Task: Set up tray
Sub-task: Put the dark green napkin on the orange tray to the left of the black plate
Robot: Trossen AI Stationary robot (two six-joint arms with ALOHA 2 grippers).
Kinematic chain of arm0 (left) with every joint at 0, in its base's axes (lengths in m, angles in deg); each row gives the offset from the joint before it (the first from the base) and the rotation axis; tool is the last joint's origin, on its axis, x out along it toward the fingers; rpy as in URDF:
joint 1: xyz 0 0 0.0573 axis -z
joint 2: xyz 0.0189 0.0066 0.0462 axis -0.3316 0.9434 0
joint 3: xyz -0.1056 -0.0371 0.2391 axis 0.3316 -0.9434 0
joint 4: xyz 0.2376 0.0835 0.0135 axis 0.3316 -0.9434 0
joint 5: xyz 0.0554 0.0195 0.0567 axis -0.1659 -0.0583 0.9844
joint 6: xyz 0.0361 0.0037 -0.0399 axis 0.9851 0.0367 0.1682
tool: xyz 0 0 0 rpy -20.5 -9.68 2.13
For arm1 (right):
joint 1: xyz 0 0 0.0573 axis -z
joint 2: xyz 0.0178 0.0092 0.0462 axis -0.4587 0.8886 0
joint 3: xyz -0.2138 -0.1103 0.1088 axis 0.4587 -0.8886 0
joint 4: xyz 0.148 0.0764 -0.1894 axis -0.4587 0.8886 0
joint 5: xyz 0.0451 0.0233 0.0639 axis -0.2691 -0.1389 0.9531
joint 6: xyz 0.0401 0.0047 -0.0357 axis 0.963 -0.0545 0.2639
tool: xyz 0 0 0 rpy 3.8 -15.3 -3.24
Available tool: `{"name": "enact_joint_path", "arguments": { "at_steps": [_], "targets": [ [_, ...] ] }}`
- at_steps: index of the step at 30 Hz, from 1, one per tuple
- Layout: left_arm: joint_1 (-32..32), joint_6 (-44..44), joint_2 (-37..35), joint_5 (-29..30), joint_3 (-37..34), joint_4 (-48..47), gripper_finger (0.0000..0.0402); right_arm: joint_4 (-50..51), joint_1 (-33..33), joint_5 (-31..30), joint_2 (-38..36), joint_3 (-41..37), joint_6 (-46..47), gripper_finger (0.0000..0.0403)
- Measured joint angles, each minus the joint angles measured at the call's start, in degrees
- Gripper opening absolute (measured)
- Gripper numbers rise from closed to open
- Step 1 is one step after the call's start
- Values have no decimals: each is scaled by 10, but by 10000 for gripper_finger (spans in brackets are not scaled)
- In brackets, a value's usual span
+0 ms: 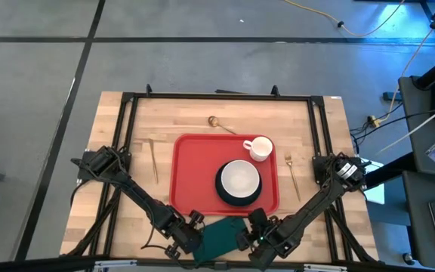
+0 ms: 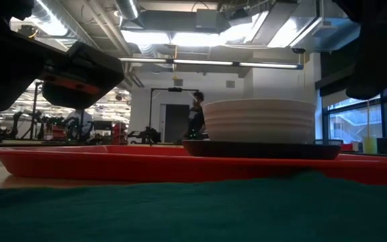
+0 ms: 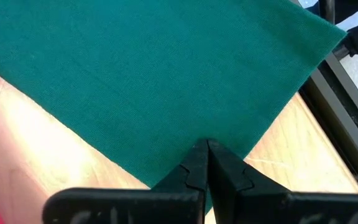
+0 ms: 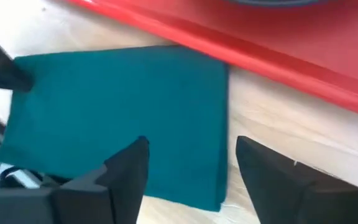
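The red tray (image 1: 189, 174) lies at the table's middle and carries a white bowl (image 1: 239, 180) on a dark plate and a white cup (image 1: 260, 147). A dark green cloth (image 1: 221, 236) lies flat on the wood between the tray and the table's near edge. My left gripper (image 3: 207, 152) is shut at the cloth's left far corner. My right gripper (image 4: 191, 149) stands open over the cloth's right edge. One of its fingers is over the cloth and the other over bare wood. It does not touch the cloth. My left gripper is shut on a corner of the green cloth (image 3: 211, 138), pinched between its two fingers. The fingers slant steeply down from the table's left near side. The fingers hide the corner's tip. The rest of the cloth lies spread flat on the table.
Gold cutlery lies on the wood around the tray: a spoon (image 1: 219, 123) beyond it, a long piece (image 1: 153, 160) on its left, a fork (image 1: 293, 175) on its right. A black frame (image 1: 127, 106) borders the tabletop. A person stands in the room far behind the table (image 2: 196, 113).
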Motion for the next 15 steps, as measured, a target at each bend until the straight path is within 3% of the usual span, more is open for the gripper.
{"name": "enact_joint_path", "arguments": {
  "at_steps": [7,15],
  "targets": [
    [0,-1,0,3,0,0,2,14,-3,4,0,-18,54,253],
    [0,-2,0,4,0,0,2,-136,-23,-30,0,-96,65,253]
  ]
}}
